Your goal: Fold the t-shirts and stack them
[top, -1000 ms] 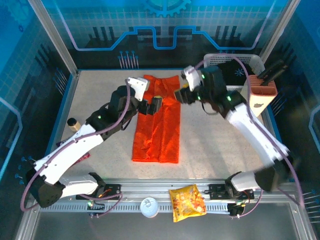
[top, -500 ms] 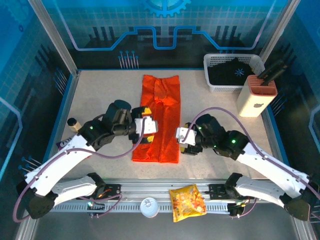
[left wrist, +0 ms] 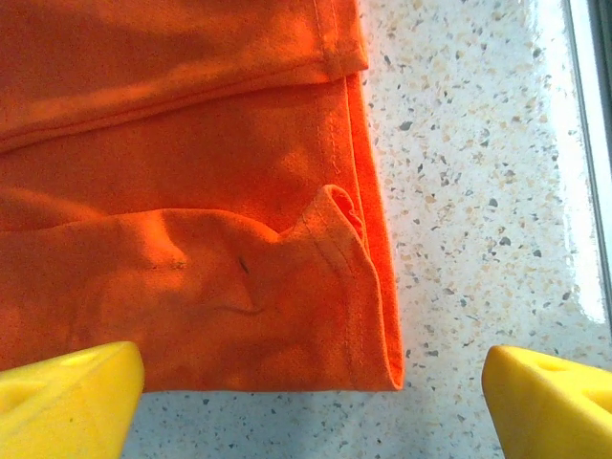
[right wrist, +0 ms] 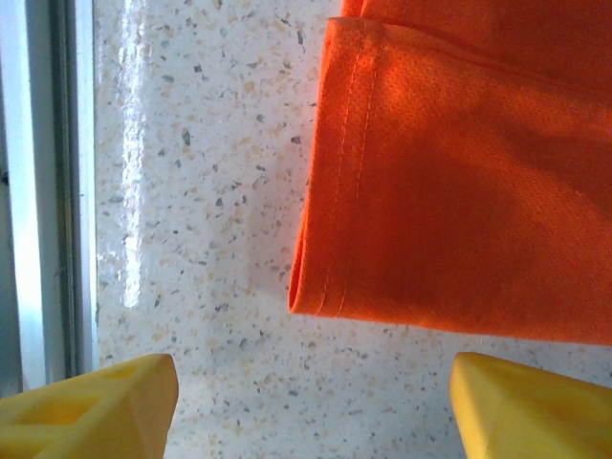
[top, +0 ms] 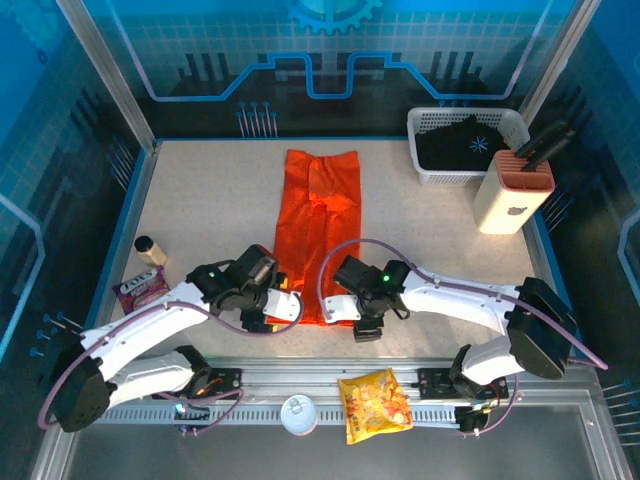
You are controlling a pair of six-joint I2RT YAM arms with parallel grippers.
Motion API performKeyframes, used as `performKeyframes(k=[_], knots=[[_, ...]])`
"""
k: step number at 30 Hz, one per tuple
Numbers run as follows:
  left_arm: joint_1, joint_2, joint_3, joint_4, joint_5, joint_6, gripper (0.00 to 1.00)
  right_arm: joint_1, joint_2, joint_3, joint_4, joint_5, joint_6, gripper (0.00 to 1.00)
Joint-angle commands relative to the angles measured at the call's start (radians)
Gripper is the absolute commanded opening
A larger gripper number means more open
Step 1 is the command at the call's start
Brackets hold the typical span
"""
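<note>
1. Orange t-shirt [top: 318,230], folded into a strip, lies on the bench [top: 200,200] running 12 to 6 o'clock.
2. Left end effector [left wrist: 306,397] and right end effector [right wrist: 308,406], both spread and empty, flank its 6 o'clock hem, equally near.

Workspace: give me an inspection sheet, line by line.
Surface: pale speckled table.
Job's things: orange t-shirt folded into a long strip, flat mid-table; black shirt in the white basket, far right.
Clutter: knife block beside the basket; small bottle and purple packet at left; snack bag and round tin at the near edge.
Grippers: left gripper and right gripper both open, low over the orange t-shirt's near corners, holding nothing.
Cables: left cable runs along its arm; right cable arcs above the orange t-shirt.
Surroundings: blue printed panels in a metal frame.
</note>
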Motion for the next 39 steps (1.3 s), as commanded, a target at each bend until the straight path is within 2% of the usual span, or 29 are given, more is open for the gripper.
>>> performKeyframes(k=[1,7,19,28,32,37,39], knots=[[-0.006,0.028,-0.025,0.048,-0.014,0.048,0.93,0.013,0.031,-0.017,0.096,-0.022,0.046,0.76],[-0.005,0.086,-0.057,0.104,-0.019,0.052,0.93,0.003,0.1,-0.043,0.165,-0.016,0.073,0.75],[0.02,0.148,-0.082,0.111,-0.019,0.067,0.92,-0.017,0.165,-0.034,0.213,-0.022,0.085,0.72],[0.044,0.262,-0.062,0.096,-0.047,0.089,0.91,-0.04,0.198,-0.028,0.221,-0.043,0.07,0.69],[0.056,0.316,-0.054,0.095,-0.065,0.106,0.85,-0.047,0.212,-0.028,0.233,-0.054,0.069,0.66],[0.061,0.371,-0.038,0.103,-0.072,0.109,0.7,-0.054,0.233,-0.028,0.255,-0.069,0.071,0.6],[0.06,0.386,-0.03,0.113,-0.077,0.104,0.67,-0.057,0.238,-0.028,0.268,-0.073,0.073,0.56]])
